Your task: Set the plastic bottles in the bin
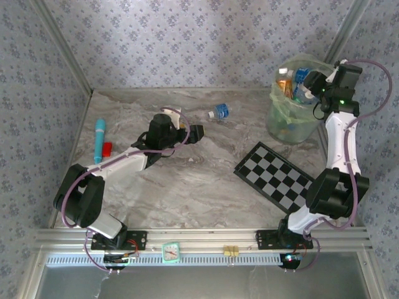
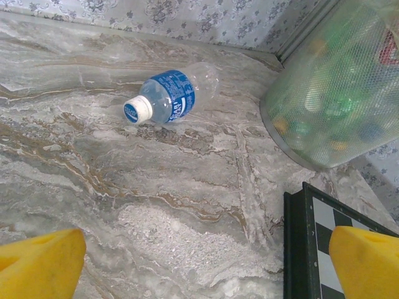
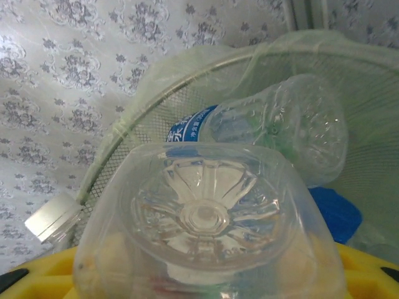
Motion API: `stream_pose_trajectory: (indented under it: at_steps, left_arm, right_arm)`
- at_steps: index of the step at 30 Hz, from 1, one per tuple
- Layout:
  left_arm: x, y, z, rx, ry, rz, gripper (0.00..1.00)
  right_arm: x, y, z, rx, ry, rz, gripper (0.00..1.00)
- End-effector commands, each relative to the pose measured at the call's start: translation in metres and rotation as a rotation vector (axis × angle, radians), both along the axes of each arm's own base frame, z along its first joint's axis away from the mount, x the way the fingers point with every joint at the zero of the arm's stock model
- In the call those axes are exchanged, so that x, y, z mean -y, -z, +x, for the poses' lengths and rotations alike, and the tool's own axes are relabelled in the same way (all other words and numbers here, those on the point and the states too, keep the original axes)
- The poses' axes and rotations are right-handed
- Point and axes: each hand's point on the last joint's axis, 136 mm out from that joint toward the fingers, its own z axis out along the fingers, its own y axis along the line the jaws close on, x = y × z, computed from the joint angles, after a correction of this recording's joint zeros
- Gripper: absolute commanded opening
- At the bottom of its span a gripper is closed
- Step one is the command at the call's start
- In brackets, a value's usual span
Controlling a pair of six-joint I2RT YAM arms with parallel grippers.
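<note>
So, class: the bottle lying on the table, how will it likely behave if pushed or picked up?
The bottle lies on its side with a round body, so a push would probably roll it. It looks clear and empty, so likely light. Its thin-looking walls may dent under a squeeze.

Overhead looks down — wrist cameras close (right nearest), sharing the bin (image 1: 279, 124).

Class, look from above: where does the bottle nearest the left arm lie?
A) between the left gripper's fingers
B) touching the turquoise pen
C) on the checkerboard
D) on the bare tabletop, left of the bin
D: the bottle lies on its side on bare tabletop, left of the bin, touching nothing else.
</note>
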Motion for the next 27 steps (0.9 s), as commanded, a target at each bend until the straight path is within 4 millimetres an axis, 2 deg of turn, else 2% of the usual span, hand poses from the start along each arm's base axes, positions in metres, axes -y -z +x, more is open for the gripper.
stream_pose_trajectory:
  at_steps: [1, 3, 6, 12, 15, 18, 22, 27]
  left_arm:
    - [-0.006, -0.005, 0.002, -0.002, -0.021, -0.009, 1.0]
    - [-0.007, -0.005, 0.002, -0.003, -0.024, -0.011, 1.0]
    - [-0.007, -0.005, 0.004, -0.005, -0.028, -0.015, 1.0]
    - [-0.007, -0.004, 0.006, -0.011, -0.032, -0.022, 1.0]
    - [-0.007, -0.004, 0.006, -0.014, -0.032, -0.023, 1.0]
    - [-0.008, -0.004, 0.006, -0.014, -0.033, -0.023, 1.0]
    - [-0.008, -0.004, 0.005, -0.013, -0.036, -0.024, 1.0]
    - [-0.008, -0.003, 0.005, -0.016, -0.037, -0.025, 1.0]
  right_arm:
    - [0.01, 0.03, -0.01, -0.127, 0.04, 0.005, 0.62]
    - [0.018, 0.018, -0.017, -0.107, 0.07, -0.028, 0.7]
    - [0.027, -0.012, -0.028, -0.049, 0.119, -0.072, 0.75]
    - [0.034, -0.066, -0.044, 0.019, 0.153, -0.19, 0.78]
    - [0.036, -0.079, -0.045, 0.034, 0.161, -0.232, 0.78]
    - [0.035, -0.083, -0.039, 0.042, 0.143, -0.236, 0.77]
    - [0.017, -0.08, -0.021, 0.052, 0.043, -0.205, 0.62]
    - [0.013, -0.048, -0.008, -0.032, 0.016, -0.147, 0.54]
